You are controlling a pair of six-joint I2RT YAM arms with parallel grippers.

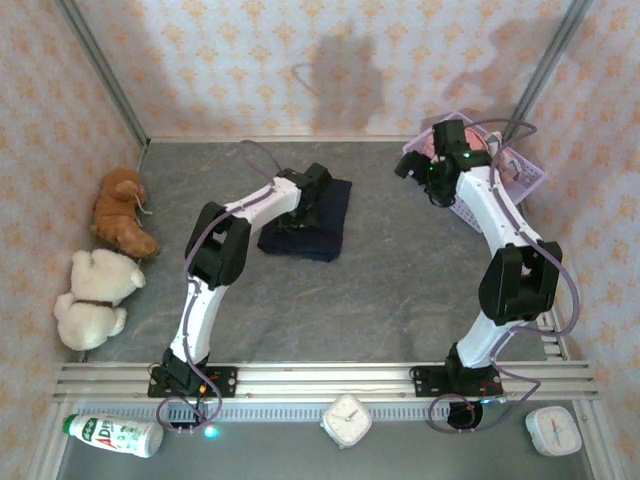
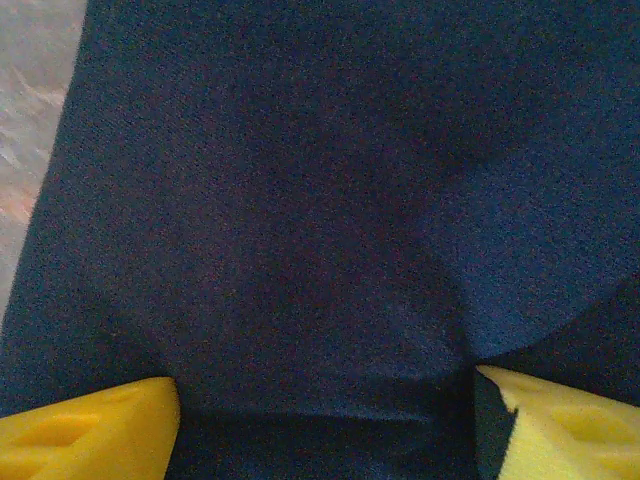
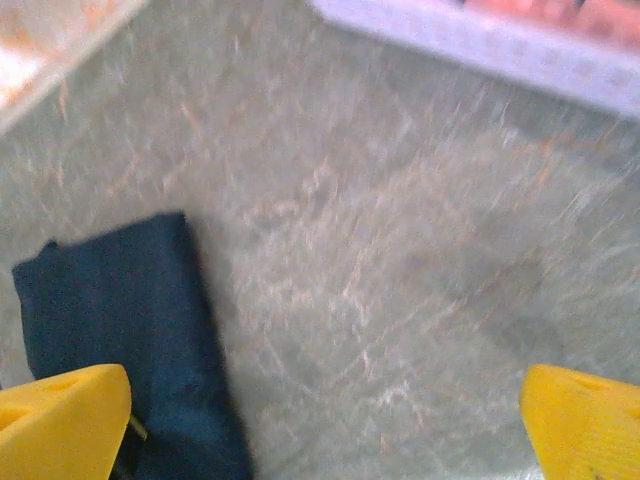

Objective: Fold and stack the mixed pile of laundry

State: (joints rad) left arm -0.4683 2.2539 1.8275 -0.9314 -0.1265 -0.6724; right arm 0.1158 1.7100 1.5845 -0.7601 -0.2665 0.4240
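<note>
Navy garment (image 1: pixel 330 218), one (folded)

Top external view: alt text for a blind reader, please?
On a grey table, the left gripper is over a folded navy garment; the right gripper is beside a lavender basket. Two plush toys lie at left.

A brown plush toy (image 1: pixel 122 212) and cream plush toy (image 1: pixel 93 296) sit at left, lavender basket (image 1: pixel 520 175) upper right; bottle (image 1: pixel 113 433) and two clocks (image 1: pixel 346 420) (image 1: pixel 553 431) line the bottom edge.
</note>
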